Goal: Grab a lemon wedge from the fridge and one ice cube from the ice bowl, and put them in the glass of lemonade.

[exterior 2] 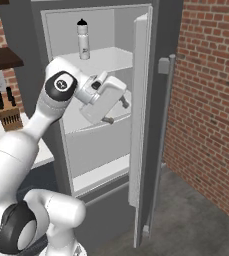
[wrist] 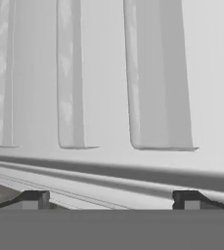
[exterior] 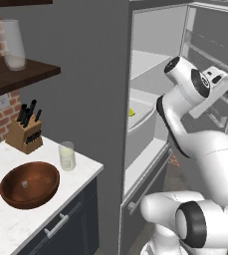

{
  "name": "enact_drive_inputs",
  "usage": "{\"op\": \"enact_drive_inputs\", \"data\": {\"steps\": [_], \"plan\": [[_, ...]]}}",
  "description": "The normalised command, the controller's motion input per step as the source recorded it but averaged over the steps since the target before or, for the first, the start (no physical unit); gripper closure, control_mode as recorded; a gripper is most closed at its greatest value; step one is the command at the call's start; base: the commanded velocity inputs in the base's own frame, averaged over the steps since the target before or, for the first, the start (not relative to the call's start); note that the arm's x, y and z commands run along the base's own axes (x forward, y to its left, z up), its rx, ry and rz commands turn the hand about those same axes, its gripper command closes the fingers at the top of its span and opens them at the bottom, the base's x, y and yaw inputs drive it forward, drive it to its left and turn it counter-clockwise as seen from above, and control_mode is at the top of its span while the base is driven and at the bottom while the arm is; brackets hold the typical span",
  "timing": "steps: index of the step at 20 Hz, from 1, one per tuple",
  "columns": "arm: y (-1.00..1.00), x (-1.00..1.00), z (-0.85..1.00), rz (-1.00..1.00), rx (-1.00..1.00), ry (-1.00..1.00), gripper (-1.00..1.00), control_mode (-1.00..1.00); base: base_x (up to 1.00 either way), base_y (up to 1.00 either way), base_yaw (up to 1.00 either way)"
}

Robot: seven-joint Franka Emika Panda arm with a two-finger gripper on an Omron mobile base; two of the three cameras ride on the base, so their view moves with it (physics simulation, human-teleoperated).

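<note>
The fridge (exterior: 110,99) stands open, its white shelves showing. A tiny yellow lemon wedge (exterior: 131,112) lies at the front left of a middle shelf. My gripper (exterior 2: 116,112) is open and empty in front of the fridge by the inner side of its open door, right of the wedge and apart from it. In the hand view the gripper (wrist: 111,200) faces the white inner side of the fridge door with its fingertips (wrist: 35,199) spread wide. On the counter left of the fridge are the glass of lemonade (exterior: 66,156) and the brown ice bowl (exterior: 16,196), which holds an ice cube (exterior: 25,184).
The fridge door (exterior 2: 141,125) hangs open on the right, near a brick wall (exterior 2: 206,110). A white bottle (exterior 2: 83,39) stands on the top shelf. A knife block (exterior: 25,133) sits behind the bowl, and a clear vase (exterior: 13,45) stands on a wall shelf above.
</note>
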Motion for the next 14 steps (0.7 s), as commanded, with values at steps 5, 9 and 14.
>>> {"op": "enact_drive_inputs", "data": {"steps": [5, 9, 14], "plan": [[0.08, 0.0, -0.07, 0.0, -0.02, 0.01, -1.0, -1.0, 0.0, 0.0, 0.0], [-0.15, 0.05, -0.22, -0.01, -0.07, 0.0, -1.0, -1.0, 0.0, 0.0, 0.0], [-0.55, 0.09, -0.28, -0.02, -0.07, -0.01, -1.0, -1.0, 0.0, 0.0, 0.0]]}}
